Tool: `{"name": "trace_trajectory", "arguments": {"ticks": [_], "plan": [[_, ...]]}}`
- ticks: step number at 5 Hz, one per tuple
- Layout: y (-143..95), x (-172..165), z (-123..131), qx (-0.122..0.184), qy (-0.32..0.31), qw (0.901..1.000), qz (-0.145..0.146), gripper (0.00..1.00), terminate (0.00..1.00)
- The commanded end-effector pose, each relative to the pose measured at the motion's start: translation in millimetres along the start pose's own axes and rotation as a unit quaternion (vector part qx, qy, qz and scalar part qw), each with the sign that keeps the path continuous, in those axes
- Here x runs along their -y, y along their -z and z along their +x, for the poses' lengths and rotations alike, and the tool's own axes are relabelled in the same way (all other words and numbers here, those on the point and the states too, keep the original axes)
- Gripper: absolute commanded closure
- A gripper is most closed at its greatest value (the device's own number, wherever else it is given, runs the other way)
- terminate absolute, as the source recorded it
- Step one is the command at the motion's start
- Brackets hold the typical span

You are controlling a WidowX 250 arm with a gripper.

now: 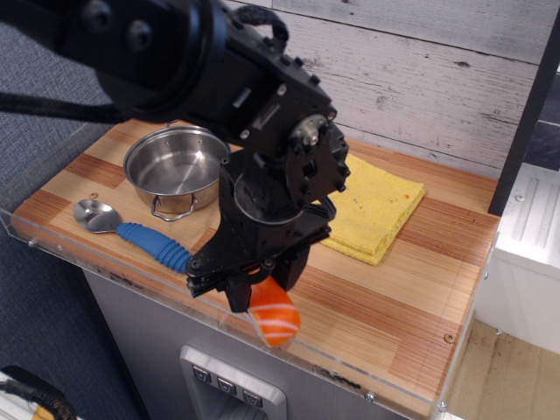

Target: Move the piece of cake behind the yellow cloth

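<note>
Orange striped piece of cake between jaws

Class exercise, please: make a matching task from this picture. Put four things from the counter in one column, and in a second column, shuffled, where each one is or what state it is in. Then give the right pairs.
Things:
1. piece of cake
2. yellow cloth
3. steel pot
4. blue-handled spoon

Places or states:
A. lying flat near the front left edge, in front of the pot
B. folded, on the right part of the counter, near the back wall
C. held in the gripper near the front edge
D. standing empty at the back left

Pairs: 1-C, 2-B, 3-D, 4-A
</note>
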State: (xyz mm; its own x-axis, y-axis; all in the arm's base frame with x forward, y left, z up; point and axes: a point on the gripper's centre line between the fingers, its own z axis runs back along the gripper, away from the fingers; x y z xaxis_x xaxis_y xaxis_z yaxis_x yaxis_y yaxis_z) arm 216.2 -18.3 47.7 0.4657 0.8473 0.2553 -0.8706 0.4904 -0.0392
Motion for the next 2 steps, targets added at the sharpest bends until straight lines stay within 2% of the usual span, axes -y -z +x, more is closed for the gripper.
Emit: {"name": "trace_trajectory", "arguments": {"ticks": [1, 2], "plan": [[3.9, -2.7, -1.1, -0.004, -0.109, 0.9940, 0.005, 1.00, 0.00], [11.5, -1.9, -0.8, -0.021, -0.159, 0.9870, 0.007, 1.00, 0.00]]}}
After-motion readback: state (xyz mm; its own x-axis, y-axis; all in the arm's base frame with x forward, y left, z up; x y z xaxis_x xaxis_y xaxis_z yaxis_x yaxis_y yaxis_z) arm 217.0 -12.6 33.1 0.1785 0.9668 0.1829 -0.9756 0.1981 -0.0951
